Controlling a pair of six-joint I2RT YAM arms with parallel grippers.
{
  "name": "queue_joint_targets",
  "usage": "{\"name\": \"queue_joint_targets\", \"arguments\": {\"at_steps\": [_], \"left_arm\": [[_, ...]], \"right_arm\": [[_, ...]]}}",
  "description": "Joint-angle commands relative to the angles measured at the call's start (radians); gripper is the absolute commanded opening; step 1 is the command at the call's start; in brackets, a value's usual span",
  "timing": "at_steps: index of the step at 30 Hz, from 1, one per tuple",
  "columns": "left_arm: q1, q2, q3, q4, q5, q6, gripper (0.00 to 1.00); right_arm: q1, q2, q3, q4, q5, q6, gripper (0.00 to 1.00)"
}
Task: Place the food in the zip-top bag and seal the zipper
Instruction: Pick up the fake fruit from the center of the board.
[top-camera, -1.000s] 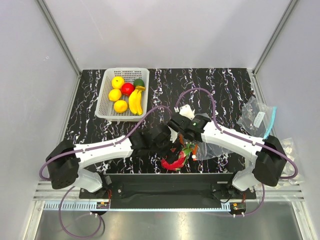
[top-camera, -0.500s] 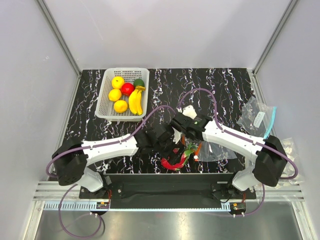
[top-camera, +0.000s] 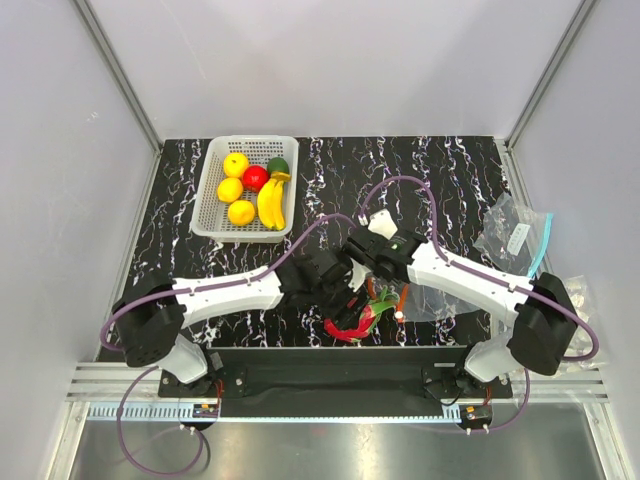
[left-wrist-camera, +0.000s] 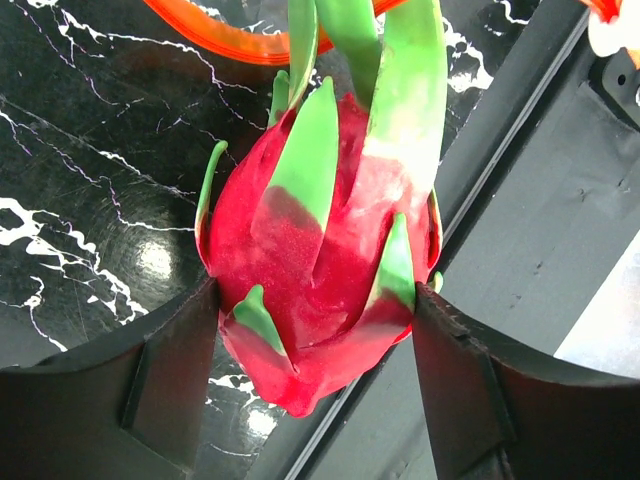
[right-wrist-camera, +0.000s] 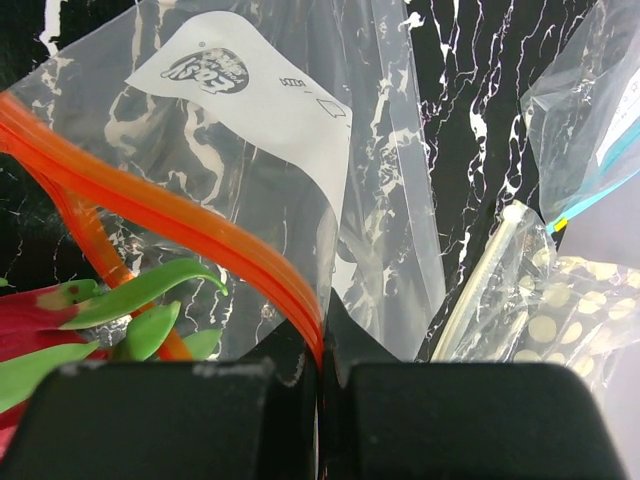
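A pink-red dragon fruit (top-camera: 350, 323) (left-wrist-camera: 320, 250) with green leaves lies at the table's front edge, its leaf tips (right-wrist-camera: 130, 300) pointing into the mouth of the zip-top bag (top-camera: 432, 300) (right-wrist-camera: 380, 150). My left gripper (top-camera: 343, 303) (left-wrist-camera: 315, 310) is shut on the fruit's blunt end, a finger touching each side. My right gripper (top-camera: 388, 287) (right-wrist-camera: 322, 360) is shut on the red-orange zipper (top-camera: 401, 300) (right-wrist-camera: 200, 225) and holds the bag's upper lip up. More food, a banana bunch (top-camera: 270, 200) and round yellow-orange fruits (top-camera: 241, 212), lies in the basket.
The white mesh basket (top-camera: 213, 195) stands at the back left. A clear bag with a teal edge (top-camera: 515, 235) and a bubbled sheet (top-camera: 578, 300) lie at the right edge. The black front rail (left-wrist-camera: 540, 200) runs just beside the dragon fruit.
My left gripper has hardly moved, but its jaws have closed in on the dragon fruit. The right gripper stays shut on the zipper, shifted slightly right.
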Motion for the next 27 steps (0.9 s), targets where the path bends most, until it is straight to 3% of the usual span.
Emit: {"name": "queue_joint_targets", "arguments": {"at_steps": [1,2,5,11,27], "left_arm": [[-0.013,0.05,0.038,0.028,0.048,0.029,0.43],[-0.013,0.047,0.038,0.026,0.048,0.029,0.35],[-0.007,0.033,0.03,0.026,0.048,0.029,0.27],[0.004,-0.044,0.024,0.003,0.03,0.026,0.19],[0.01,-0.182,0.043,-0.081,-0.049,0.02,0.15]], "right_arm": [[0.044,-0.025,0.021,0.089,-0.047,-0.004,0.01],[0.043,-0.025,0.02,0.089,-0.047,-0.004,0.01],[0.043,-0.026,0.017,0.089,-0.045,-0.007,0.0],[0.043,-0.034,0.014,0.087,-0.045,-0.007,0.0],[0.043,-0.041,-0.031,0.121,-0.036,-0.003,0.0]]}}
